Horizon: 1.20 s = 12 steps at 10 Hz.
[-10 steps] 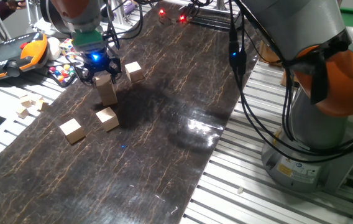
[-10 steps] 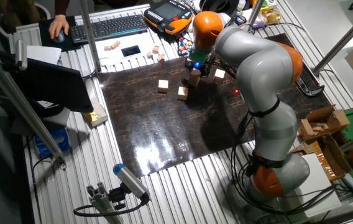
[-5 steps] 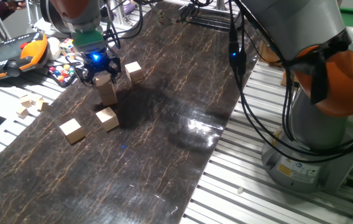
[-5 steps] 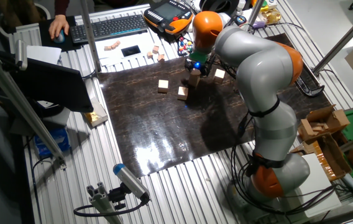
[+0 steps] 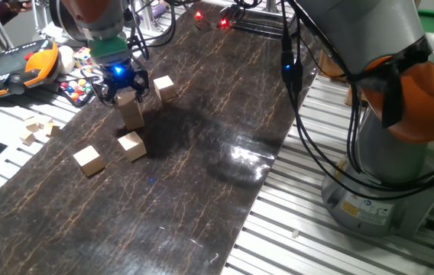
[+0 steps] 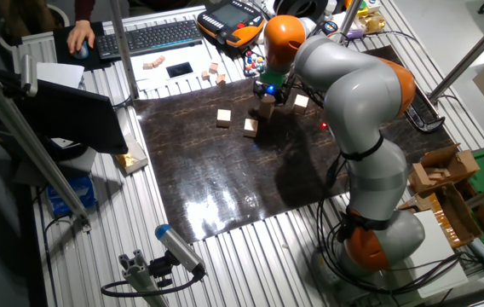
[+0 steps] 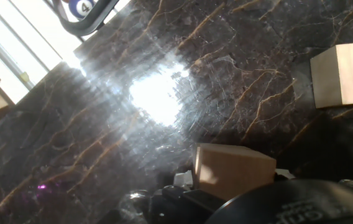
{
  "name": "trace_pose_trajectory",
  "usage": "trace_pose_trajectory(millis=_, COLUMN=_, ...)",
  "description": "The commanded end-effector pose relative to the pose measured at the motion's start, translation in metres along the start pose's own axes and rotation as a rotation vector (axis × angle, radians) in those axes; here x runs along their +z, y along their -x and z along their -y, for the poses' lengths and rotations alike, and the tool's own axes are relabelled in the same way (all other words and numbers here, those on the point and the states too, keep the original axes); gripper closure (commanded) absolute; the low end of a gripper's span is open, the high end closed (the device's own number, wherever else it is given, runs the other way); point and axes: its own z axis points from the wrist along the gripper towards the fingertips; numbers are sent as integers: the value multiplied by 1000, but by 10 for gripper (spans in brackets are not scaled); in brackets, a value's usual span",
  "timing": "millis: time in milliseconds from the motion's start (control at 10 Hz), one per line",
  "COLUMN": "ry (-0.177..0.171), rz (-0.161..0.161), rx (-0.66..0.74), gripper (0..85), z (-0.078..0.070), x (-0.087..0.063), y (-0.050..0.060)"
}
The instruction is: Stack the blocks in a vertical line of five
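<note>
Dark marbled mat (image 5: 202, 153) is covering a slatted aluminium table (image 5: 309, 229), glare pooling mid-mat. Left to right in one fixed view: a black-and-orange pendant (image 5: 18, 65) is lying at the far left edge, small pale wooden bits (image 5: 37, 126) are sitting on the slats just off the mat, and a tray of coloured balls (image 5: 79, 84) is resting behind them, near the gripper. On the mat, one block (image 5: 88, 160) is lying nearest the left edge, a second block (image 5: 132, 145) is sitting just beside it to the right, and a two-block stack (image 5: 131, 108) is standing behind that one. The gripper (image 5: 125, 90) is hanging over the stack, fingers straddling its top block; whether the pads are touching the wood I cannot tell. A fifth block (image 5: 163, 87) is lying just right of the gripper, apart from the stack. Black cables (image 5: 301, 99) are looping down at the right, in front of the arm base (image 5: 389, 176). The other fixed view is showing a keyboard (image 6: 152, 38) and a person's hand (image 6: 80, 38) beyond the mat. The hand view is showing the top block (image 7: 232, 169) close under the camera, another block (image 7: 344, 74) at the right edge.
</note>
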Motion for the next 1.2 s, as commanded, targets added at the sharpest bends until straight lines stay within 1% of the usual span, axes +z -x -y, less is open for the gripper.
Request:
trace_pose_trajectory(millis=0, ry=0, rz=0, rx=-3, gripper=223, z=0, x=0, y=0)
trace_pose_trajectory(millis=1100, ry=9, rz=-1, rx=-35, gripper=223, z=1, x=2, y=-2)
